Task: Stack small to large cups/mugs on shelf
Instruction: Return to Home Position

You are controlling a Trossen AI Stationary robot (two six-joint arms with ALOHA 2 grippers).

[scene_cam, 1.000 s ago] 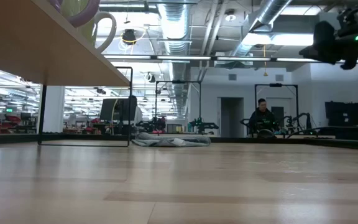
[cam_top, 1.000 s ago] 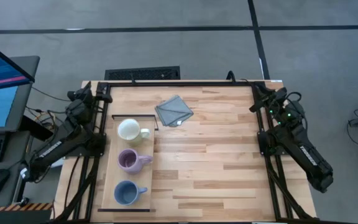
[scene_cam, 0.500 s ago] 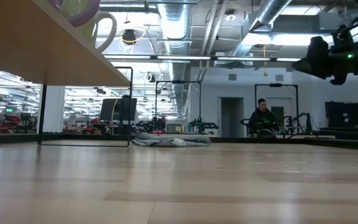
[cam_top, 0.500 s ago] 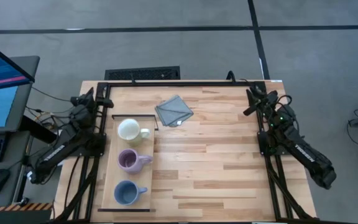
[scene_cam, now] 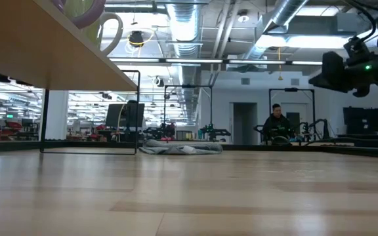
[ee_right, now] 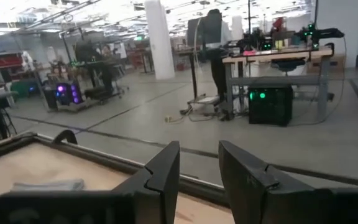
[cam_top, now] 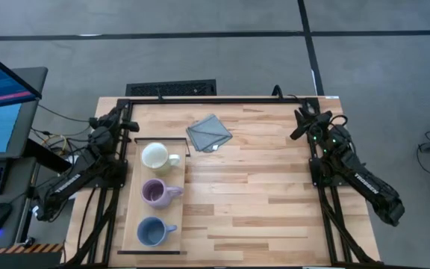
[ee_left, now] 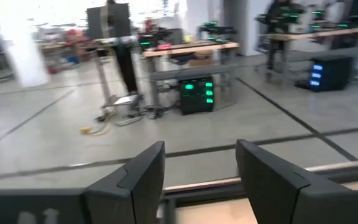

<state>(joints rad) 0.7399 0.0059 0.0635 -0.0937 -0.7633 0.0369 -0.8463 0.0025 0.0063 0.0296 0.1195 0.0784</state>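
Note:
Three mugs stand in a row on the pale shelf [cam_top: 134, 178] at the table's left: cream-white [cam_top: 155, 156] at the far end, purple [cam_top: 155, 193] in the middle, grey-blue [cam_top: 152, 232] nearest. Each rests on its base, mouth up. In the low view the shelf's underside [scene_cam: 38, 46] and the cream mug's handle [scene_cam: 113, 29] show. My left gripper [cam_top: 125, 113] hangs open by the table's far left corner, beyond the shelf's far end, its fingers [ee_left: 142, 180] holding nothing. My right gripper [cam_top: 302, 119] hangs open near the far right corner, pointing level with nothing between its fingers [ee_right: 166, 165].
A grey folded cloth [cam_top: 209, 133] lies on the plank tabletop near the far edge, right of the shelf. A dark frame rail [cam_top: 215, 100] runs along the far edge. A person [scene_cam: 277, 124] sits far back in the room.
Both grippers have sunk toward the table while staying level. My right gripper has also swung a little toward the table's left. Neither gap has changed, and the mugs and cloth have kept still.

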